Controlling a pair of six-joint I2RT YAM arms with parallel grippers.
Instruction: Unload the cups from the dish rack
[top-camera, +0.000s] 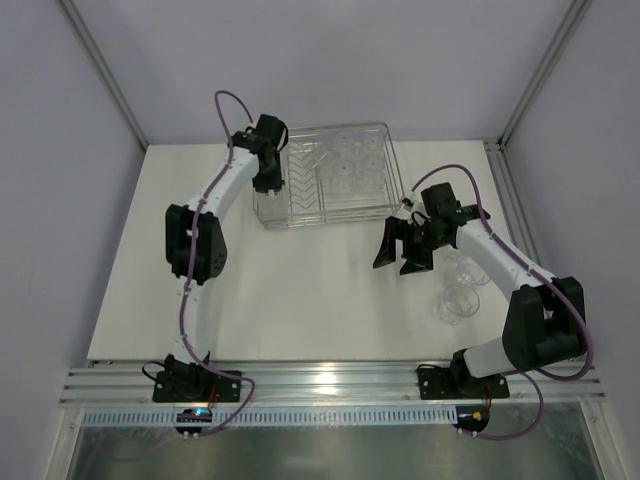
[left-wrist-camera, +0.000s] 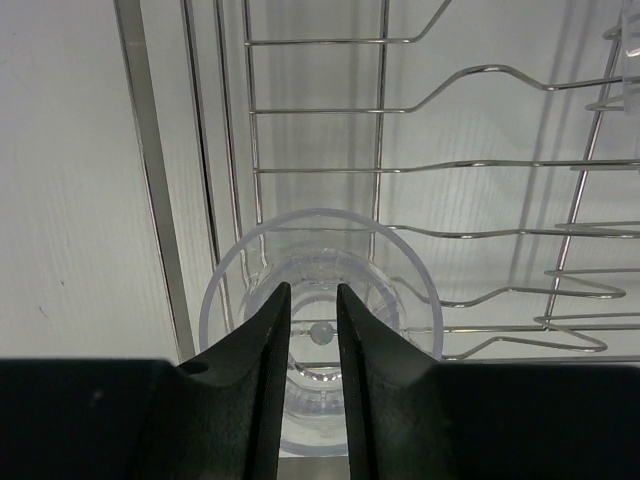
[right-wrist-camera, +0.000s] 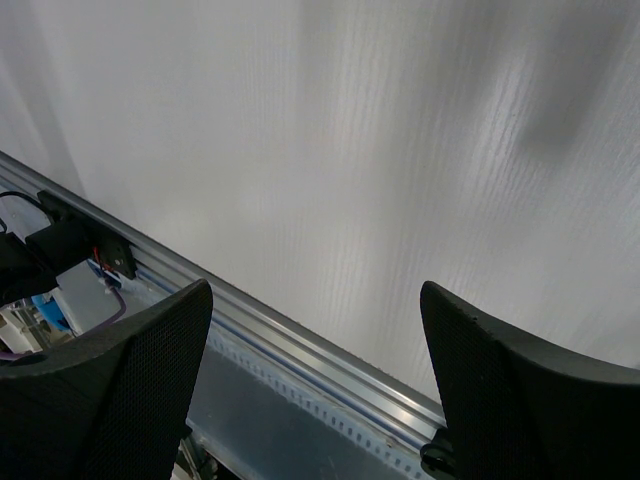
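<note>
Here, points down at a slant into upright cup at dish rack's left end: left tool, open a slit, gripping nothing. Right tool wide open, empty, farther.

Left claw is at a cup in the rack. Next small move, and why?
Probably nudge the left claw sideways so the cup wall falls between its fingers. Both fingers appear within the rim's circle, a narrow gap between them with nothing pinched, and the cup sits in the rack.
</note>
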